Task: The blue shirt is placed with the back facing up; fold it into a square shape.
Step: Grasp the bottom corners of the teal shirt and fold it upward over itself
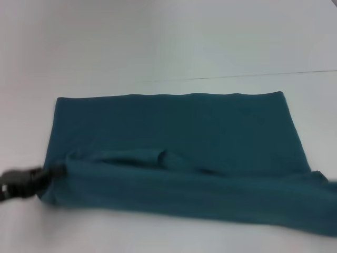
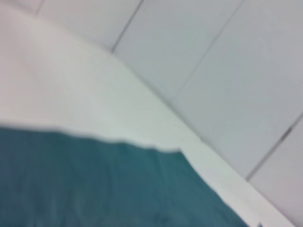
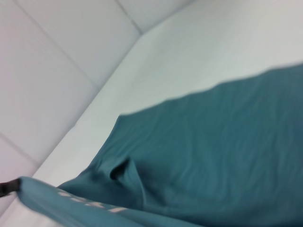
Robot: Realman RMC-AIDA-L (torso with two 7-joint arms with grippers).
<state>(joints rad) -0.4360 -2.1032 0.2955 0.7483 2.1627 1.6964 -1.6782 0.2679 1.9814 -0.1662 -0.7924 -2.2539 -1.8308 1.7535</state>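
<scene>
I see the dark teal-blue soft cloth T-shirt [image 1: 174, 153] spread as a wide band on the white table [image 1: 158, 42], its near long edge turned over into a thick fold. My left gripper [image 1: 50, 174], a black blurred shape, sits at the fold's left end, touching the cloth; it seems closed on that corner, though the fingers are too blurred for me to tell for certain. The shirt runs away from it toward the right, where the fold's far end lifts slightly at the picture edge. I cannot find the right gripper in any view. Its wrist camera shows the raised fold [image 3: 71, 201] close by, with cream lettering on its underside.
</scene>
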